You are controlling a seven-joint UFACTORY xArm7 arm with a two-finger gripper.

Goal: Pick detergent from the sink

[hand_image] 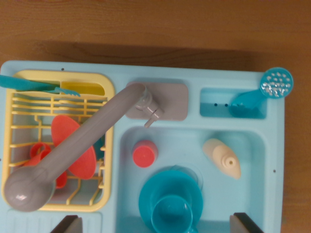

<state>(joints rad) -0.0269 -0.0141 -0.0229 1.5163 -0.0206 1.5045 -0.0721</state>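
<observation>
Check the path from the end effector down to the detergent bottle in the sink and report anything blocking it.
Nothing visible blocks it. The detergent bottle lies alone on the wrist view's right of the sink basin, apart from the teal cup and red cup. The faucet swings over the yellow rack, away from it.

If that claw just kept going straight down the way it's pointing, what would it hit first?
Probably the teal cup on the teal plate in the sink: it lies between the gripper fingertips. Depth is uncertain.
</observation>
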